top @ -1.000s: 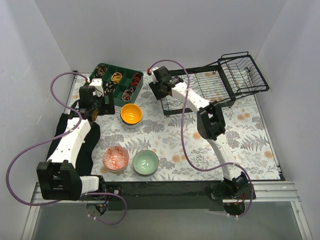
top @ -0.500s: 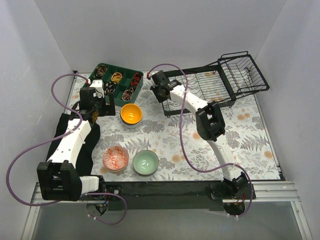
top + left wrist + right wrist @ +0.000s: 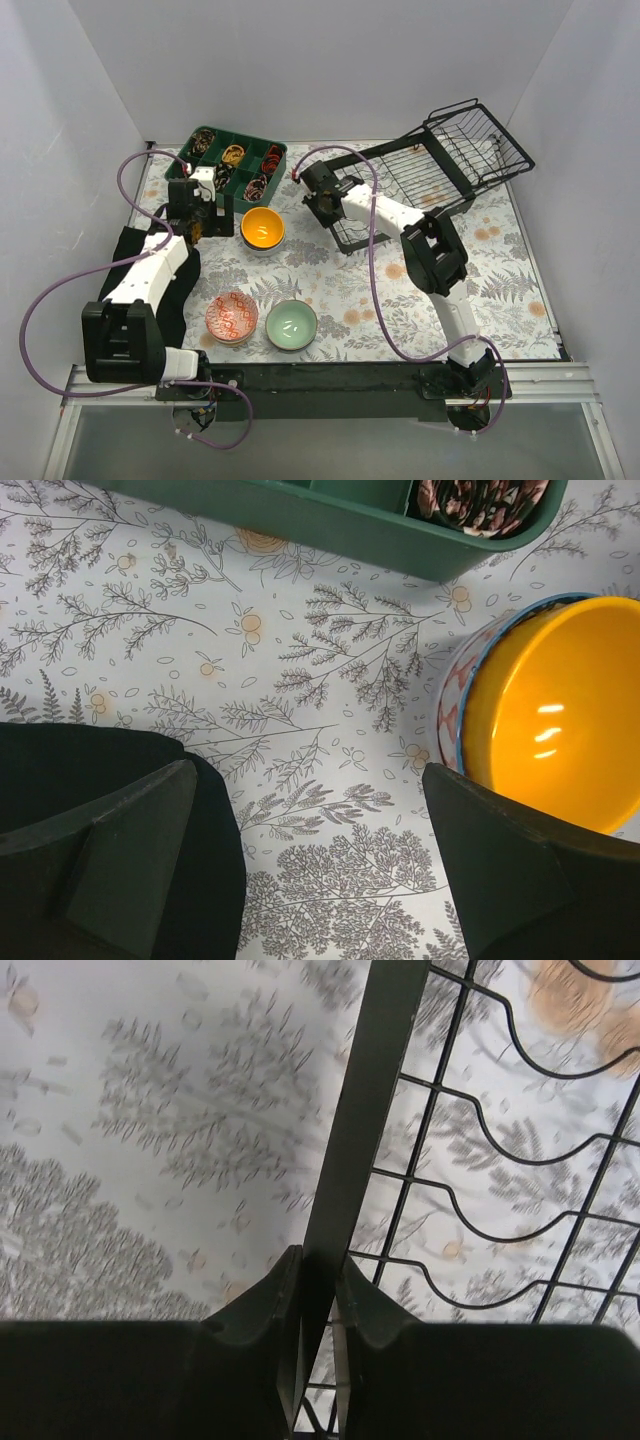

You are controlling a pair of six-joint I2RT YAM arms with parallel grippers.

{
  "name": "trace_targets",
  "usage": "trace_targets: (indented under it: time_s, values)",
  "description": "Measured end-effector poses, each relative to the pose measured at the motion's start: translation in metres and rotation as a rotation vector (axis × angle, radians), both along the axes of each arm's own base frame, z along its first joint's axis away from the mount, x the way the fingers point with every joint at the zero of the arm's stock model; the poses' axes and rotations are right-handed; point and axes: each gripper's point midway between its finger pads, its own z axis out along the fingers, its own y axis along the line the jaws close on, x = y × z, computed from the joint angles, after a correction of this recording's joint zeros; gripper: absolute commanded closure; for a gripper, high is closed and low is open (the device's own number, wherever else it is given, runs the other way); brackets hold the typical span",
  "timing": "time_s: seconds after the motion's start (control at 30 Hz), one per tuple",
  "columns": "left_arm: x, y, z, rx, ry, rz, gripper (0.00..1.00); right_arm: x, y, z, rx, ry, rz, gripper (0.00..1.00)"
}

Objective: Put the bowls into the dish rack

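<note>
Right pincer (image 3: 318, 1290): jaws nearly closed, clamped on the frame bar (image 3: 372, 1090) of the dish rack (image 3: 430, 165). The bar sits deep between the fingers and runs straight ahead of them. The wire grid fans out ahead and to the right, and bare table (image 3: 150, 1160) lies to the left.

My read of the step: I'm repositioning the rack so the bowls can go in. In the top view it sits skewed, with the basket end well beyond the pincer and looking raised.

To do it well:
- slide it, don't lift; hold the gripped bar low so the far end doesn't tip
- move slowly, since a one-point grip on a thin bar lets the rack pivot
- hold the clamp until the rack lies flat and square, then release

Left pincer (image 3: 310, 780): wide open and holding nothing, with table and the edge of the black cloth between the fingers. The orange bowl (image 3: 560, 720) is just off its right finger, stacked on at least one patterned bowl. I can't tell whether the finger touches it. The green tray (image 3: 300, 520) is just ahead.

The red-patterned bowl (image 3: 232, 316) and mint bowl (image 3: 291, 324) sit behind both pincers, near the arm bases. No bowl is in the rack yet.
</note>
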Motion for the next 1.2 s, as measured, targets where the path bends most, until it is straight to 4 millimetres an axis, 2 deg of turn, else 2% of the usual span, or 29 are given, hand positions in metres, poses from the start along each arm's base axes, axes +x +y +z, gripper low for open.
trace_targets:
  time_s: [0.1, 0.33, 0.5, 0.6, 0.8, 0.93, 1.1, 1.2]
  values:
    - [0.004, 0.001, -0.008, 0.020, 0.013, -0.017, 0.02, -0.024, 0.000, 0.000, -0.024, 0.018, 0.024, 0.99]
    - [0.014, -0.003, -0.005, 0.036, -0.042, -0.072, 0.02, -0.067, 0.018, 0.000, -0.059, 0.029, 0.103, 0.99]
    - [0.009, -0.015, -0.009, -0.007, -0.039, -0.125, 0.02, -0.114, 0.017, 0.000, -0.092, 0.068, 0.192, 0.99]
    - [0.002, -0.020, -0.010, -0.022, -0.037, -0.156, 0.02, -0.134, 0.010, 0.000, -0.113, 0.093, 0.248, 0.99]
    - [-0.007, -0.016, 0.003, 0.009, -0.046, -0.164, 0.02, -0.162, -0.015, -0.001, -0.150, 0.128, 0.368, 0.99]
    - [-0.012, -0.012, 0.024, 0.039, -0.054, -0.171, 0.02, -0.174, -0.040, -0.001, -0.154, 0.148, 0.418, 0.99]
    - [-0.028, -0.009, 0.045, 0.086, -0.058, -0.208, 0.02, -0.197, -0.102, -0.003, -0.185, 0.134, 0.511, 0.99]
    - [-0.036, -0.008, 0.049, 0.102, -0.053, -0.228, 0.02, -0.213, -0.126, -0.004, -0.190, 0.086, 0.590, 0.99]
